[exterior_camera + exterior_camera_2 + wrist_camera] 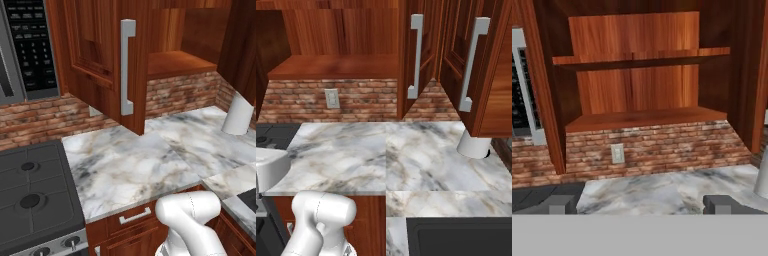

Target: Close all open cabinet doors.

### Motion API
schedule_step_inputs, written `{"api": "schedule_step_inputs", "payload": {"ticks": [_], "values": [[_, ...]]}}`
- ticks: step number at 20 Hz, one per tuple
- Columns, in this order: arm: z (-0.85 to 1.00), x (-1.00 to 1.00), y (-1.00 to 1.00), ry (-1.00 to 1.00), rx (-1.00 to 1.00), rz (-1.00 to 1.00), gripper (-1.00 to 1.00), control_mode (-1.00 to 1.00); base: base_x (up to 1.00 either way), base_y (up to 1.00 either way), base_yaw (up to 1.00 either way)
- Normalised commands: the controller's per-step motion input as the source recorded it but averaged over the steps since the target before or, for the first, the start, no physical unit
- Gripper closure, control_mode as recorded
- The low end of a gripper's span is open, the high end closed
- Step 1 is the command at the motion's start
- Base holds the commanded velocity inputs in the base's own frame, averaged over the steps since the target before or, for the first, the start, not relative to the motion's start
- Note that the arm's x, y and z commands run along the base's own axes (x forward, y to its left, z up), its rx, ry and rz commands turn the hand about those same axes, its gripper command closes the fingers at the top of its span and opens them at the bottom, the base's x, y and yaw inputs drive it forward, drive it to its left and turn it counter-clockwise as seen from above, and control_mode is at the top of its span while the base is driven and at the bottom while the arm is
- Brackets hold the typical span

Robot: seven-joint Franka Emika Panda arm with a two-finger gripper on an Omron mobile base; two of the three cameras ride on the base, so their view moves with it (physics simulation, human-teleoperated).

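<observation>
Two panelled reddish-brown cabinet doors [421, 55] ajar

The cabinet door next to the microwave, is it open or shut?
Open: the cabinet door swings out over the counter, baring the shelf behind.

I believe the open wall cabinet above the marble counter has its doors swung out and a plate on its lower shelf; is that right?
Not quite: the hand view shows the cabinet's lower shelf bare, with no plate. The rest holds: the cabinet doors stand swung out above the marble counter.
</observation>
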Motion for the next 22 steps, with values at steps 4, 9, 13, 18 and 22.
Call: {"api": "schedule_step_inputs", "payload": {"ticks": [4,9,13,18,22], "values": [[0.00,-0.06,0.03,-0.26,-0.02,-0.14,-1.00,-1.00,0.00,0.00,0.00],[0.06,0.00,0.07,-0.25,-0.01,-0.13,-1.00,-1.00,0.00,0.00,0.00],[0.31,0.00,0.21,-0.15,-0.02,-0.05,-1.00,-1.00,0.00,0.00,0.00],[0.34,0.00,0.33,-0.14,-0.03,-0.04,-1.00,-1.00,0.00,0.00,0.00],[0.20,-0.03,0.32,-0.14,-0.03,-0.03,-1.00,-1.00,0.00,0.00,0.00]]}}
